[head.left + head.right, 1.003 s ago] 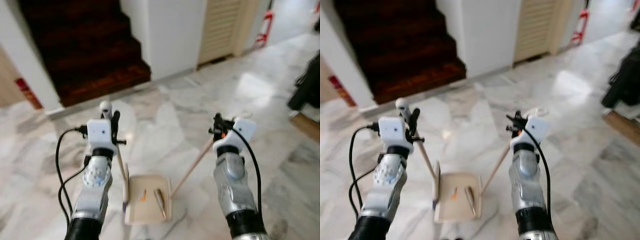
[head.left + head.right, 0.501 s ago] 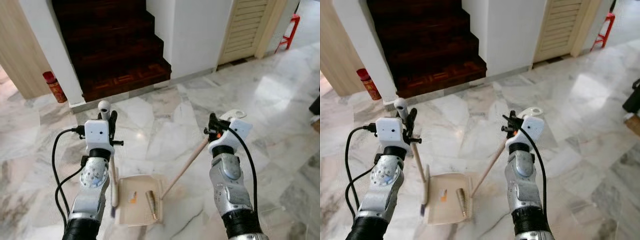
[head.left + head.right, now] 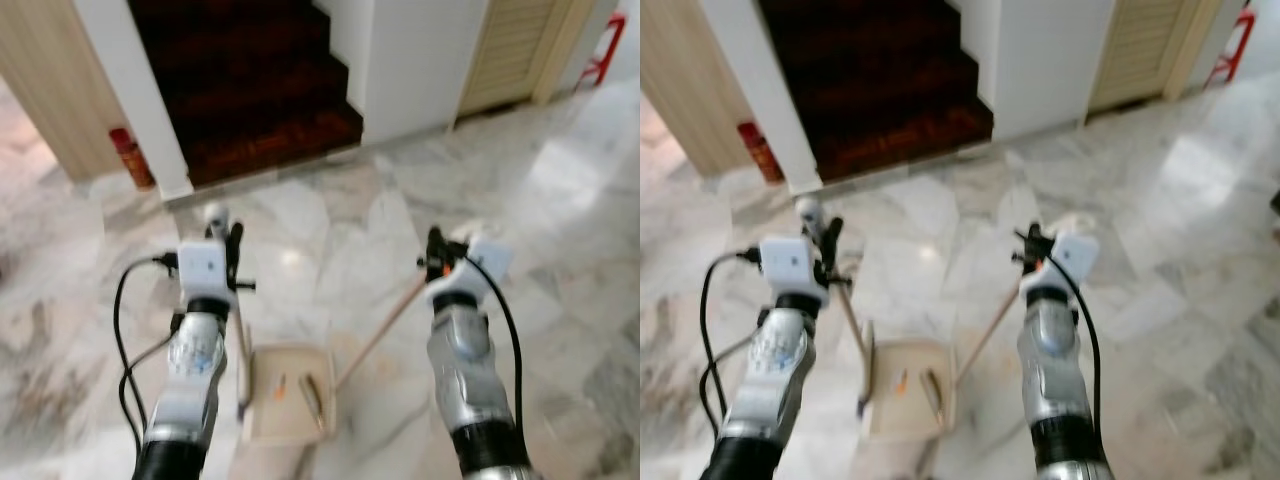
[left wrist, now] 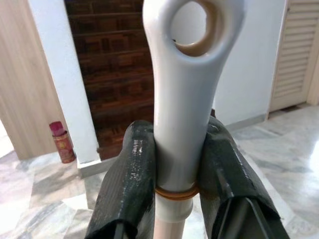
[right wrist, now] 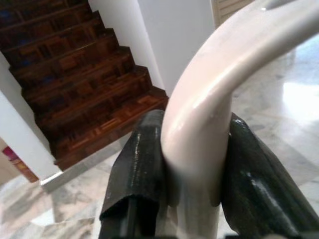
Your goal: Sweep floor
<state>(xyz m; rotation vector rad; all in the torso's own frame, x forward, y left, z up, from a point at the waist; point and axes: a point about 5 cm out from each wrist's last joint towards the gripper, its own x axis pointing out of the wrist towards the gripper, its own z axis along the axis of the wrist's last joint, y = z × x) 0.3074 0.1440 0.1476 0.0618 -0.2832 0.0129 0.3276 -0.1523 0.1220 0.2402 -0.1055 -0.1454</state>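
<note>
My left gripper (image 3: 225,238) is shut on the white looped grip (image 4: 182,74) of a wooden stick that runs down to a beige dustpan (image 3: 262,425) on the marble floor between my arms. In the pan lie a small orange bit (image 3: 280,385) and a brown stick-like piece (image 3: 313,400). My right gripper (image 3: 437,248) is shut on the white curved grip (image 5: 209,89) of a second wooden stick (image 3: 385,330). That stick slants down to the pan's right edge. Both pairs of fingers clamp their grips from either side.
Dark wooden stairs (image 3: 250,80) rise straight ahead, with a white pillar (image 3: 135,90) and a red can (image 3: 130,160) at their left. A white wall corner and a louvred door (image 3: 520,45) stand to the right, with a red stool (image 3: 605,50) beyond. Marble floor spreads all around.
The whole picture has shifted and is blurred, with the stairs now further right, so the camera has turned. Both grippers keep their hold and the dustpan stays between the arms.
</note>
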